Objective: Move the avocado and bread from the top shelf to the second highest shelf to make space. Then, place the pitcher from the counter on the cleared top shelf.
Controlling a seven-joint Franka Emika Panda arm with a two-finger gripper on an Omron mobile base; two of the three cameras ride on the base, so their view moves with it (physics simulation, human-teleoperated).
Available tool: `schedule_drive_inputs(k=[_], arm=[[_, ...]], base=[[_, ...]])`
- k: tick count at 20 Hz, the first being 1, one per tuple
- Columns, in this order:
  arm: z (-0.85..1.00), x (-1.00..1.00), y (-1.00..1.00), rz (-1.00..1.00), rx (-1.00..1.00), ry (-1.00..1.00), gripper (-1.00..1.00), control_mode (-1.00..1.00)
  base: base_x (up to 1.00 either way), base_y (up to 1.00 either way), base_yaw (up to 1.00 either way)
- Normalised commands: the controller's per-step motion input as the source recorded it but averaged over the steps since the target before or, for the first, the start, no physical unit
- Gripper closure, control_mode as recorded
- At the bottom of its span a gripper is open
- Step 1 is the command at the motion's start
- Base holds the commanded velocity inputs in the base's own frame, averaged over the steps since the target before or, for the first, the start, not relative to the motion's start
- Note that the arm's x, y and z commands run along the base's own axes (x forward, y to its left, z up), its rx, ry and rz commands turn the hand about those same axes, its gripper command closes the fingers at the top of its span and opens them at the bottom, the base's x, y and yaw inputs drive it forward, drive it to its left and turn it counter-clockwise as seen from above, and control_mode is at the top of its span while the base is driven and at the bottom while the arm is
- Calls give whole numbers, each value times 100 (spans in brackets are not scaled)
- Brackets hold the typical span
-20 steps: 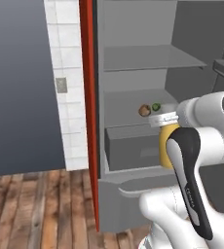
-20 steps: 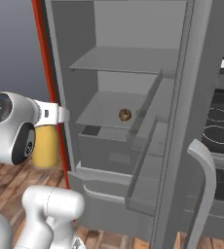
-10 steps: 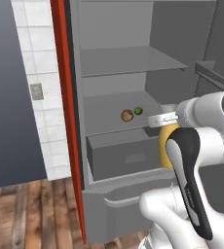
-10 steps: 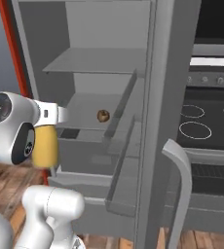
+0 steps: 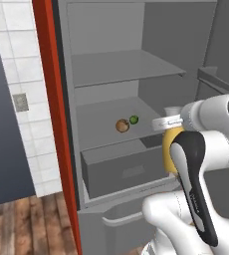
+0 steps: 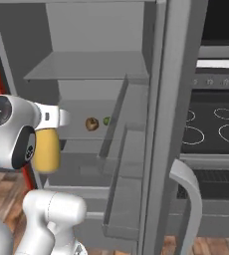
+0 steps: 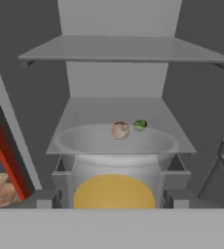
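**A:** so what's hard to make out here?

**B:** mostly the pincer itself. In the hand view the pitcher sits right in the middle and covers the gap; you just get a grey finger block either side of its yellow body. In the left base view the white arm hides most of the pitcher too, only a yellow sliver and the pale neck poke out.

**A:** so it's got hold of it?

**B:** yeah, jaws clamped on the pitcher from both sides, carried upright.

**A:** and the food?

**B:** bread and avocado are straight ahead of the pincer, past the pitcher's rim, side by side and nearly touching on the second highest shelf. Avocado's to the right of the bread. The top shelf is up above the pincer.

**A:** room?

**B:** grey fridge, red door edge left of the pincer, grey drawer below, wood floor, tiled wall, stove off to the right.
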Motion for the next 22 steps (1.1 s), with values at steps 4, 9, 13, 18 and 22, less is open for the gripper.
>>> schedule_drive_inputs(k=[4,9,13,18,22], arm=[[0,0,0,0,0,0,100,100],[0,0,0,0,0,0,100,100],[0,0,0,0,0,0,100,100],[0,0,0,0,0,0,100,100],[0,0,0,0,0,0,100,100]], base=[[52,0,-11],[33,0,-8],[24,0,-3],[32,0,0],[42,0,0]])
